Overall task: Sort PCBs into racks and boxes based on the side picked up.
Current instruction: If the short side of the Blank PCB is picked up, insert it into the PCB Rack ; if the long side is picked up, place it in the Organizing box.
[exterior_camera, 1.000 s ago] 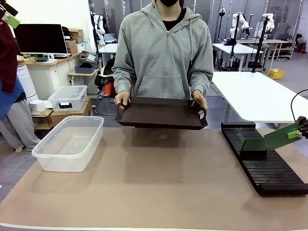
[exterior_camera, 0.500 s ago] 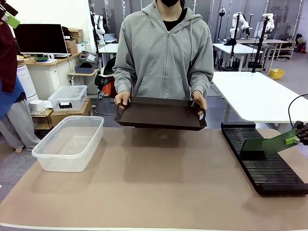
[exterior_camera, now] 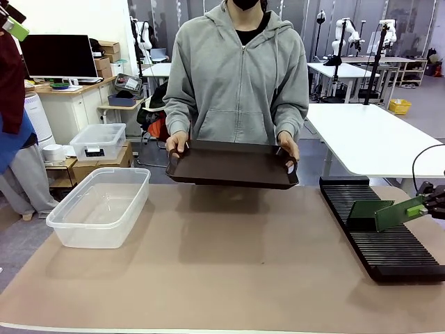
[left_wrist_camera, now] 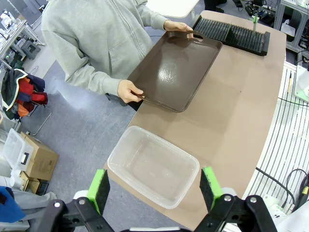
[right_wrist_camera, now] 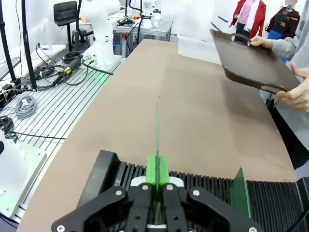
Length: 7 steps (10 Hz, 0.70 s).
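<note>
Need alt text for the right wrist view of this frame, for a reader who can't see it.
The right gripper, jaws shut on a thin green circuit board seen edge-on, holds it above the long black slotted rack, where a second green board already stands upright. Beyond, across the brown tabletop, a person's hands hold a dark brown tray.

— How many green PCBs do you count?
— Two. One PCB (exterior_camera: 398, 212) hangs over the slots, seen edge-on from the right wrist (right_wrist_camera: 157, 140), and a second PCB (exterior_camera: 367, 209) stands in them (right_wrist_camera: 240, 190).
— Racks?
— One black rack (exterior_camera: 379, 243).
— Tubs?
— One big clear tub (exterior_camera: 101, 207) on the table, plus one smaller lidded container (exterior_camera: 98, 140) on the cardboard box behind it.
— Trays?
— One dark tray (exterior_camera: 233, 164), with two hands on it: one hand (exterior_camera: 176, 144) at one end, another hand (exterior_camera: 288, 145) at the other.
— People at the table?
— One person (exterior_camera: 236, 69).
</note>
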Tool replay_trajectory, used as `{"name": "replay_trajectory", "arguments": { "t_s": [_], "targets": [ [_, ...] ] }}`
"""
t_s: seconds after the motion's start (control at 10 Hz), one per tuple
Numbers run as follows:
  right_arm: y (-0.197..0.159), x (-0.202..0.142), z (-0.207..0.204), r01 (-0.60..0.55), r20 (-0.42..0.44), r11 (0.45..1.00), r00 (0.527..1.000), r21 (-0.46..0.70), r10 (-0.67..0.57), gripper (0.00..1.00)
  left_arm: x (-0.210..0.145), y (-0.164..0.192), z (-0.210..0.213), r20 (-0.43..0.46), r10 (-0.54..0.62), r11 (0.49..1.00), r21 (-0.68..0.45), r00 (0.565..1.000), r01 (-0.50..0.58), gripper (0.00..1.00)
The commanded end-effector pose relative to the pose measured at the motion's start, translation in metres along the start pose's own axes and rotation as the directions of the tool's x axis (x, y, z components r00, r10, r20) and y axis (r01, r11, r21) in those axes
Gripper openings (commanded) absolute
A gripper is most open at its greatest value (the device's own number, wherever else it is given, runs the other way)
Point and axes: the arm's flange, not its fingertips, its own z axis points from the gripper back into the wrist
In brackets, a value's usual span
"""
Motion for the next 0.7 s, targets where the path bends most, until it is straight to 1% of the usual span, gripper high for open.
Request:
{"name": "replay_trajectory", "arguments": {
  "t_s": [0.0,0.2,0.4,0.5,0.6],
  "targets": [
    [0.009,-0.012,-0.008,-0.059,-0.018,0.998,0.998,-0.028,0.058,0.02,-0.001,-0.001,-0.001,-0.003,0.000,1.000,0.001,1.000,0.000,1.00],
    [0.015,-0.016,-0.011,-0.088,-0.043,0.996,0.995,-0.034,0.086,0.02,-0.001,-0.001,-0.001,-0.003,0.000,1.000,0.001,1.000,0.000,1.00],
    [0.015,-0.021,-0.014,-0.073,-0.019,0.996,0.997,-0.050,0.072,0.02,-0.001,-0.001,-0.001,-0.003,0.000,1.000,0.001,1.000,0.000,1.00],
    [-0.008,0.012,-0.002,-0.032,-0.026,0.999,0.999,-0.013,0.032,0.02,-0.001,-0.001,-0.001,-0.003,0.000,1.000,0.001,1.000,0.000,1.00],
    [-0.008,0.012,-0.002,-0.032,-0.026,0.999,0.999,-0.013,0.032,0.02,-0.001,-0.001,-0.001,-0.003,0.000,1.000,0.001,1.000,0.000,1.00]
  ]
}}
